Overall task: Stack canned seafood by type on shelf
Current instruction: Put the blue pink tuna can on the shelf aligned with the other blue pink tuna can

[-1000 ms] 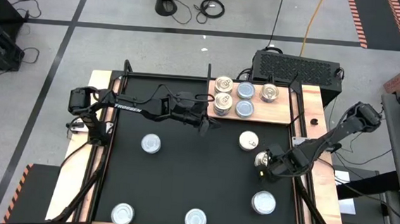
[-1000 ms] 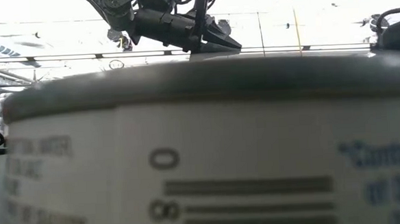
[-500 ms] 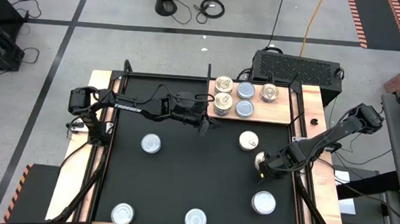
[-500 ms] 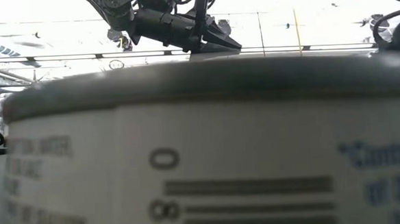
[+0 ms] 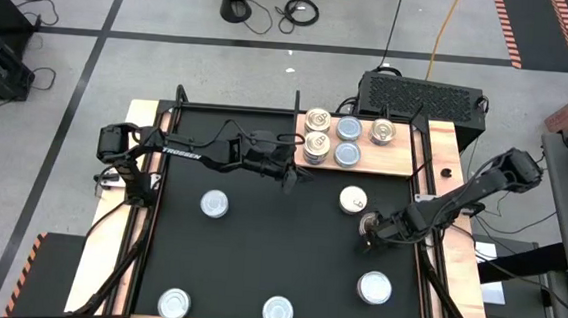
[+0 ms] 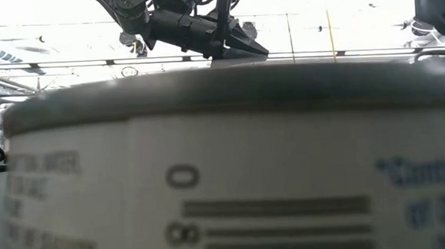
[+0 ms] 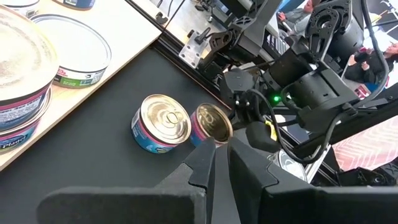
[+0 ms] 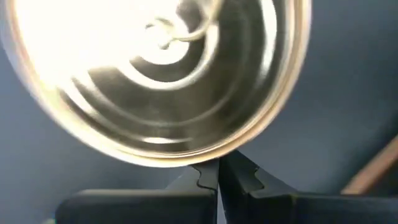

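Right wrist view shows the right tool (image 8: pixel 217 177), fingers together, nudging a gold-topped can (image 8: pixel 161 74); next, open and grasp it.

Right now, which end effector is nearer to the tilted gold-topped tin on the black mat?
The right end effector: its shut tips sit right at the tilted gold-topped tin. The left end effector hovers well away, beside the wooden board.

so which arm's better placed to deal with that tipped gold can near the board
Right. Its claw, fingers shut, is already at the tipped gold can, beside the upright can. The left claw hovers farther off, just left of the board.
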Controlling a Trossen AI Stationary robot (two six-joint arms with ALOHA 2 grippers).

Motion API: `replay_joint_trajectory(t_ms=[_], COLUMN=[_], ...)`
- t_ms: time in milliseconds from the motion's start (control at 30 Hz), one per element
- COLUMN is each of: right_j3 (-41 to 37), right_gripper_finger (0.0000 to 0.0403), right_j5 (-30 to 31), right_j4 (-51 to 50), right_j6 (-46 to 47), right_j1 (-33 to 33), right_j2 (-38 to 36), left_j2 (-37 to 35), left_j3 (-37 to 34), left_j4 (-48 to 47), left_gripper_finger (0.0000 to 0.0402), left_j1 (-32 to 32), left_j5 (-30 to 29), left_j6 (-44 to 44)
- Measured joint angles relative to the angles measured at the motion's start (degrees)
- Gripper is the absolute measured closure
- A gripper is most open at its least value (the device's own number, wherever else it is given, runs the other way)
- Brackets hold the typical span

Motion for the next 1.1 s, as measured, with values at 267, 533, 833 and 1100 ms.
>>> replay_joint_trajectory(t_ms=[267, 533, 833, 1100], right_j3=[0.0, 0.02, 3.6, 4.7], right_gripper_finger=[0.0402, 0.0402, 0.0403, 0.0403], right_j5=[3.42, 0.97, 9.74, 15.66], right_j4=[7.77, 11.74, 3.62, -6.37], right_j6=[0.91, 5.51, 19.67, 30.47], right_j1=[-3.05, -1.78, 4.92, 9.13], right_j2=[-0.01, -0.45, -5.73, -7.2], left_j2=[0.0, 0.0, 0.0, 0.0], left_j3=[-0.01, 0.0, 0.0, 0.0], left_j4=[0.01, 0.02, -0.37, -0.46], left_gripper_finger=[0.0357, 0.0357, 0.0357, 0.0357], left_j1=[0.32, 0.32, 0.32, 0.43], left_j5=[0.04, 1.49, 2.92, 2.93], left_j6=[0.0, 0.0, 0.0, 0.0])
